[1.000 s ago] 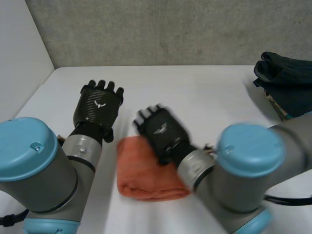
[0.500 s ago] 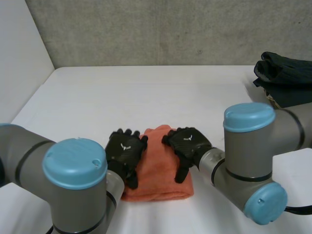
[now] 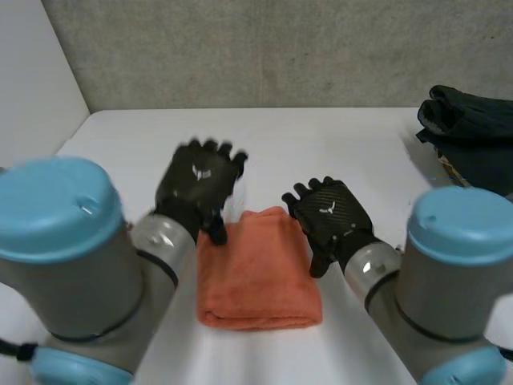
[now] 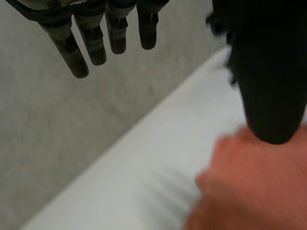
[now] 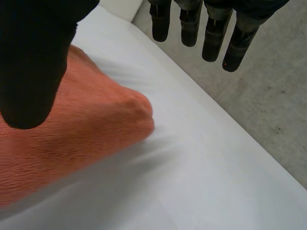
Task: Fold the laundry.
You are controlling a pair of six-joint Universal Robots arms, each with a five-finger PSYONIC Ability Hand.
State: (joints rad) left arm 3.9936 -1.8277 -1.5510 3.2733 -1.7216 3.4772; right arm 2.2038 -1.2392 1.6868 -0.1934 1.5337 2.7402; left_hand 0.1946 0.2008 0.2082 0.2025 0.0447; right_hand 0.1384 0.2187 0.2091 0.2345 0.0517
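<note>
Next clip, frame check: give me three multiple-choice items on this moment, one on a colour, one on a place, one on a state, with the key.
1. What colour is the folded towel?
A) orange B) blue C) white
2. Where on the table is the dark clothes pile?
A) on the towel B) far right C) near left corner
3. How are the right hand's fingers?
A) curled round the towel B) pinching the dark clothes pile C) straight, holding nothing

Key: 1 A, it is orange in all three views; 2 B, the head view shows it beyond the right arm; 3 C, the right wrist view shows straight fingers clear of the towel.
</note>
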